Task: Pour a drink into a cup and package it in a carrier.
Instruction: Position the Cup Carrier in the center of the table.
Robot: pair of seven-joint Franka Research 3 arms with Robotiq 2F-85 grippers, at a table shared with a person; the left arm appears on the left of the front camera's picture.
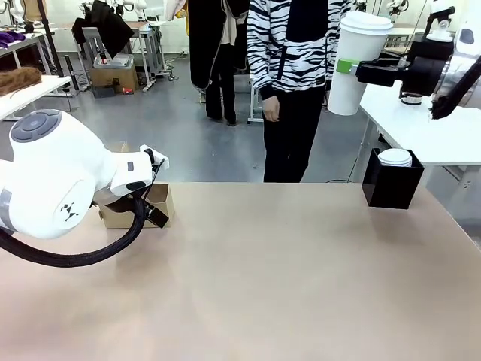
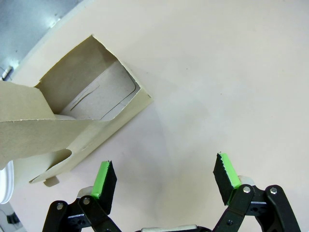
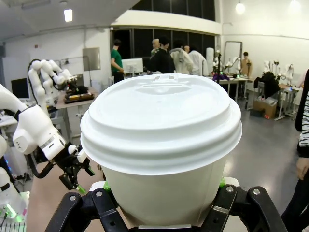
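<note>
On the front camera I see my left arm bulking over the table's left edge, with the carrier on the table just behind it, partly hidden by the wrist. Over the far right corner my right gripper is up high, well above the tabletop, clamped on the cup, which stands upright with a white lid on it. A black box sits at the far right corner with another white lid showing at its top. A person in a black-and-white striped top stands at the far edge, near the middle. On the left wrist camera my left gripper is spread wide with nothing between its green pads, hanging over bare table; the carrier lies just beside the fingers, apart from them, its open compartment and flat handle panel towards me. On the right wrist camera the cup sits squarely in my right gripper, both black fingers pressed against its lower wall, the lid level and fully seated. Farther off, low on the left, I can make out my left arm.
</note>
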